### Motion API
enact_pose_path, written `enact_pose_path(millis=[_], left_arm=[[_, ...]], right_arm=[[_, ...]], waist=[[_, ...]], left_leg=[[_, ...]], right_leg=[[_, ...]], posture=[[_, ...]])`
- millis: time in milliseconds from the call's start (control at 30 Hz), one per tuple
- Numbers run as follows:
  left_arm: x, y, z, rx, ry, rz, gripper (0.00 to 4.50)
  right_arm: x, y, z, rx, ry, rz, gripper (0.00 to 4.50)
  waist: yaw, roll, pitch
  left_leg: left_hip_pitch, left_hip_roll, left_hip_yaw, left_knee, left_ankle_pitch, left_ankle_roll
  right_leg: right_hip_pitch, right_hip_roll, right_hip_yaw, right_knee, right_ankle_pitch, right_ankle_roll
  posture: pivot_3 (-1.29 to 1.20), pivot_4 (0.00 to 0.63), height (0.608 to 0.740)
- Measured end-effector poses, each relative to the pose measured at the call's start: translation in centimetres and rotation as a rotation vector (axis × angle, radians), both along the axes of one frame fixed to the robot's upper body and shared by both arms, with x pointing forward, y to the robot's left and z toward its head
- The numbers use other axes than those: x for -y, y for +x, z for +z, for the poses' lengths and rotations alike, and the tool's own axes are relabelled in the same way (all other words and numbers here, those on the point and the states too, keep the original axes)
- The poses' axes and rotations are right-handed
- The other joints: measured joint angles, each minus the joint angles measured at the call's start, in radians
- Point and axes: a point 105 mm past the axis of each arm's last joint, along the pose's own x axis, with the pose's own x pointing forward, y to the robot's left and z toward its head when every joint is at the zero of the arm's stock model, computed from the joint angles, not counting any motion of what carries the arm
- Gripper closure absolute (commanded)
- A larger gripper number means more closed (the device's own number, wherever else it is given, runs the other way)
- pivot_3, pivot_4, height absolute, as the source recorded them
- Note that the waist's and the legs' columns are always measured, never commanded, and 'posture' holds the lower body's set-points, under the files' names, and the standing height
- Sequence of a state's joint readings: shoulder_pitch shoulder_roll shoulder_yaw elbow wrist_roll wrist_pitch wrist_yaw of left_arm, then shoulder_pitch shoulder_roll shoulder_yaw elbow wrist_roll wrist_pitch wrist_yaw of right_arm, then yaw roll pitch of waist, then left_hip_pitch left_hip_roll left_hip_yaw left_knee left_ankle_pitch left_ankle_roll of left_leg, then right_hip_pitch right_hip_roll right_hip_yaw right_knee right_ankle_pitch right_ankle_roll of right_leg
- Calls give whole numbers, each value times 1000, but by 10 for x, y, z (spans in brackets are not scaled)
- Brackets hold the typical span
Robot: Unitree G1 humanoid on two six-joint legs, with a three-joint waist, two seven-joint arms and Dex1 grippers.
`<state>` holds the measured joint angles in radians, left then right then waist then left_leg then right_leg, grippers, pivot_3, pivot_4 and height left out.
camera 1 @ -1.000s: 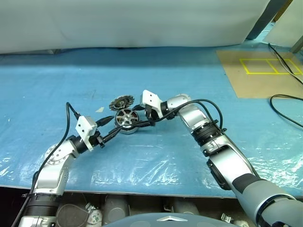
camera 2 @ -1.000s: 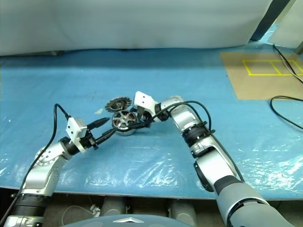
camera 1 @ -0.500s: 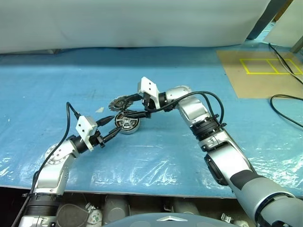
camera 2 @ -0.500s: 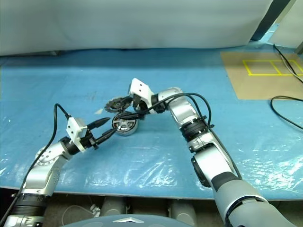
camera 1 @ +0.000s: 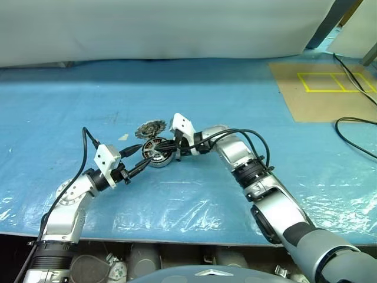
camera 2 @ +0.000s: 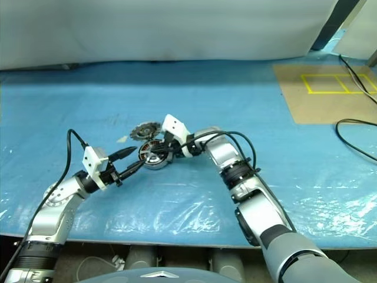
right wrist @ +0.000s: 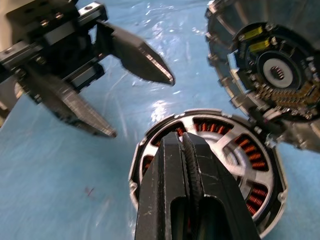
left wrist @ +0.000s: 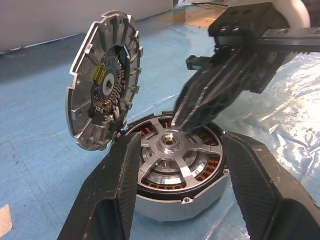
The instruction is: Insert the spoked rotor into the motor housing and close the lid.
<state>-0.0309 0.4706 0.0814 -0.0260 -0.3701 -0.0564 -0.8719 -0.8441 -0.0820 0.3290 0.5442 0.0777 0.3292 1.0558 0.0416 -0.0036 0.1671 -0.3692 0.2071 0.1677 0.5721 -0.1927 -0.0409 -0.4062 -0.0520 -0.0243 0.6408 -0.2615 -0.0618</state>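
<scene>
The motor housing (left wrist: 190,206) sits on the blue sheet with its copper windings showing. The spoked rotor (left wrist: 159,156) lies flat inside it. The lid (left wrist: 102,85) stands tilted on edge against the housing's far side, its circuit-board face turned toward the housing. My right gripper (right wrist: 183,138) is shut with nothing in it, and its tip is at the rotor's hub. My left gripper (camera 1: 143,157) is open, its fingers (right wrist: 142,57) spread at the housing's near left side. I cannot tell whether they touch the housing.
A brown board (camera 1: 321,88) with yellow tape lines lies at the back right, with black cables (camera 1: 353,127) beside it. A small pale scrap (camera 1: 123,137) lies left of the lid. White cloth hangs along the back edge.
My right gripper was open around the housing, rose toward the lid, then dropped over the rotor's hub and shut. The left gripper has stayed still.
</scene>
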Motion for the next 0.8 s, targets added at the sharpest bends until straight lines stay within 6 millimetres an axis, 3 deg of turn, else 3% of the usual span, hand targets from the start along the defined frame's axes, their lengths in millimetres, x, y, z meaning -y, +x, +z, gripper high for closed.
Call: enact_pose_path(millis=[167, 300, 533, 800], left_arm=[[0, 0, 0, 0, 1, 0, 1778], [0, 0, 0, -1, 1, 0, 1778], [0, 0, 0, 0, 0, 1, 1778], [0, 4, 4, 10, -7, 3, 1778]], right_arm=[[-9, 5, 4, 33, 16, -14, 4465], [-7, 12, -16, 50, -50, -61, 4465], [-9, 12, -20, 170, -122, -20, 4465], [-5, 8, -8, 50, -12, -8, 4465]], waist=[[1, 0, 0], [1, 0, 0], [0, 0, 0], [1, 1, 0]], left_leg=[[0, 0, 0, -1, 0, 0], [0, 0, 0, -1, 0, 0], [5, 0, 0, -1, 0, 0], [0, 0, 0, -1, 0, 0]], right_leg=[[0, 0, 0, 0, 0, 0], [0, 0, 0, 0, 0, 0], [4, 0, 0, 0, 0, 0], [0, 0, 0, 0, 0, 0]], posture=[[0, 150, 740], [0, 150, 740], [0, 150, 740], [0, 150, 740]])
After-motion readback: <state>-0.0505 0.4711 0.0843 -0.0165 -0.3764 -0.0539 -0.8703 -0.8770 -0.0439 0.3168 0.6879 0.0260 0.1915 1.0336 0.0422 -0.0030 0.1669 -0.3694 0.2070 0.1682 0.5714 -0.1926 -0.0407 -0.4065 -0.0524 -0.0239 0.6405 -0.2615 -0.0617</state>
